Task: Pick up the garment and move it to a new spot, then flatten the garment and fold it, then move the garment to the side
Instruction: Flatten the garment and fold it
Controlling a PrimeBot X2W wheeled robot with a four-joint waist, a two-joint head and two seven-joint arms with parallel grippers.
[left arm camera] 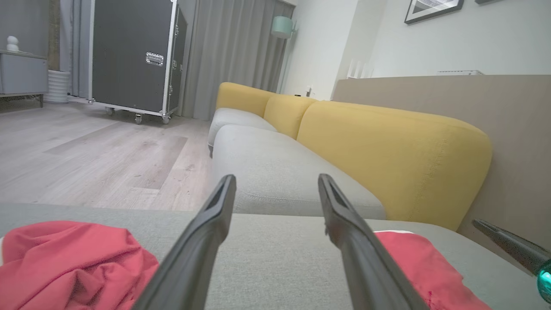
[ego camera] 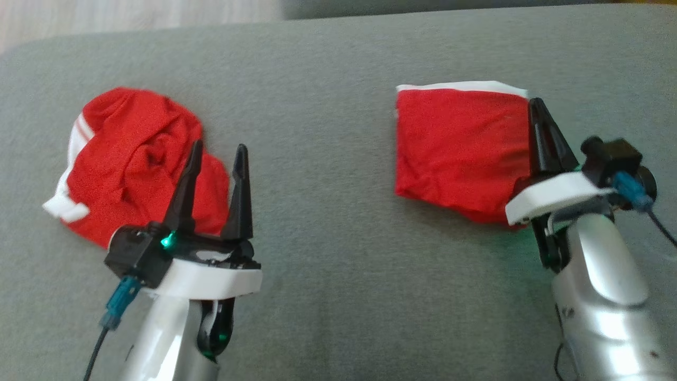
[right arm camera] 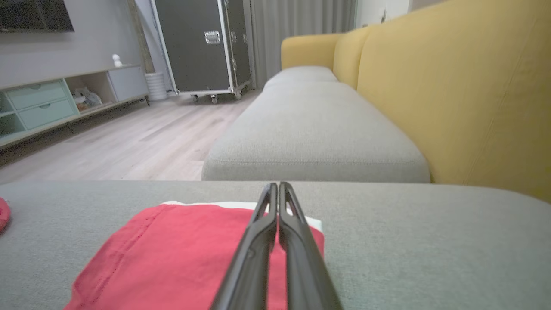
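A grey cushion (ego camera: 328, 159) carries 2 red garments, well apart. In the head view, a crumpled red garment (ego camera: 132, 153) with white stripes along its edge lies bunched at 9 o'clock. A folded red garment (ego camera: 455, 148) lies flat at 3 o'clock, with a white band along its far edge.

The left hand (ego camera: 220, 145) rises from 7 o'clock with its 2 fingers spread wide and nothing between them. Its tips are at the crumpled garment's 2 to 3 o'clock edge.

The right hand (ego camera: 535, 103) comes in from 4 o'clock with its fingers pressed together. They lie along the folded garment's 3 o'clock edge, the tips reaching the white band. I cannot tell whether any cloth is caught between them.

In the right wrist view, a yellow backrest (right arm camera: 452, 86) stands at 2 o'clock.
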